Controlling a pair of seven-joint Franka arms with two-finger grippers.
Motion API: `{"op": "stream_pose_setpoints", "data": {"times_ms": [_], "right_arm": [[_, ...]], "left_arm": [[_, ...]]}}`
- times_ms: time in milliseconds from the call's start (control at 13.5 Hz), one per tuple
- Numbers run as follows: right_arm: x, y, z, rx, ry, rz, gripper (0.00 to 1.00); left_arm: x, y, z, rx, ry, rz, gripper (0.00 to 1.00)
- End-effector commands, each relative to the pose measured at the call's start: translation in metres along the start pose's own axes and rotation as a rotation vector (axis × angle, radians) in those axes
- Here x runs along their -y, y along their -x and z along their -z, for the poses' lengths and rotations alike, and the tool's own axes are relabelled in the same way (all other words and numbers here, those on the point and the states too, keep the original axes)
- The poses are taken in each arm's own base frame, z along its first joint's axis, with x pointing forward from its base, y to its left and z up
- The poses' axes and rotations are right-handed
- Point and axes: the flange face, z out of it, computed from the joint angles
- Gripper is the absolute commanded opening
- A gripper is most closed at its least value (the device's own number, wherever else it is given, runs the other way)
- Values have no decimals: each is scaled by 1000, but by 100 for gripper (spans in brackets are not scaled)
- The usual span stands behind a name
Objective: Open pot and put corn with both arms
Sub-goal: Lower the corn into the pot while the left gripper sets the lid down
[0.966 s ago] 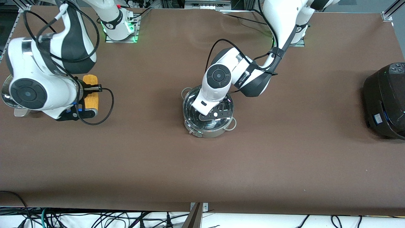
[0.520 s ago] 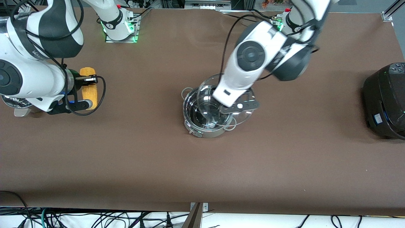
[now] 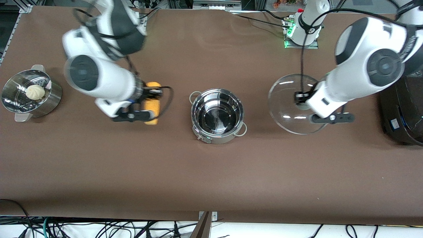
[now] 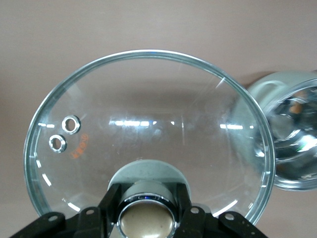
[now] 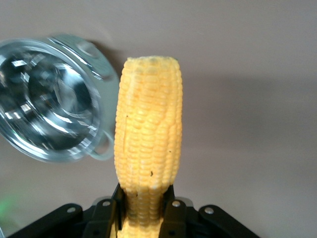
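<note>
Pot (image 3: 217,115) sits open mid-desk (image 3: 211,178). Left pincer (image 3: 305,100) pinches glass lid (image 3: 287,109) by its knob, over desk beside pot. Right pincer (image 3: 145,105) clamps corn (image 3: 152,104) over desk, toward the right arm's end.

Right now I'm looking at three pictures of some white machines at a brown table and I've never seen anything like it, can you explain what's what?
These are two robot arms bolted along one edge of a brown table. The wide picture looks down from a camera facing them; the other two come from cameras on each arm's wrist.

In the middle stands an open steel pot. The left gripper is shut on the knob of the pot's glass lid, holding it over the table beside a black rice cooker. The right gripper is shut on a corn cob, over the table near the pot. At the right arm's end sits a steamer basket holding a white bun.
</note>
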Motion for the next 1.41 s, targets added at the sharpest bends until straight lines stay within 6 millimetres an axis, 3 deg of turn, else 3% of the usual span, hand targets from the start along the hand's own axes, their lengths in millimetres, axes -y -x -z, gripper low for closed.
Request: {"op": "stream_pose_setpoints", "data": {"times_ms": [0, 74, 149, 297, 446, 669, 892, 966, 1041, 1189, 1264, 1338], "right_arm": [[63, 0, -40, -50, -16, -57, 0], [84, 1, -57, -71, -25, -82, 0], [105, 3, -75, -95, -37, -108, 0], [139, 1, -117, -147, -59, -113, 1], [161, -2, -147, -200, -92, -88, 1], [176, 5, -194, -164, -57, -70, 2], [173, 6, -216, -140, -36, -74, 3], [174, 5, -224, -147, -33, -60, 5], [175, 0, -232, -169, -43, -57, 5], [180, -9, -242, -235, -97, -60, 10], [184, -6, -241, -242, -100, -54, 30], [186, -4, -240, -249, -93, -45, 99]], "left_arm": [[66, 35, -43, -34, -15, -49, 0], [90, 27, -69, -54, -5, -56, 0], [101, 25, -98, -74, -1, -46, 0], [105, 26, -150, -105, 3, -39, 0], [117, 12, -193, -87, 14, -18, 0], [128, -12, -257, -83, 35, 4, 0], [129, -25, -299, -95, 47, 10, 0], [129, -25, -301, -92, 47, 10, 14], [129, -25, -306, -81, 49, 14, 44], [134, -26, -313, -69, 52, 21, 78], [137, -27, -312, -68, 53, 27, 97], [138, -27, -303, -79, 52, 31, 100]]}}
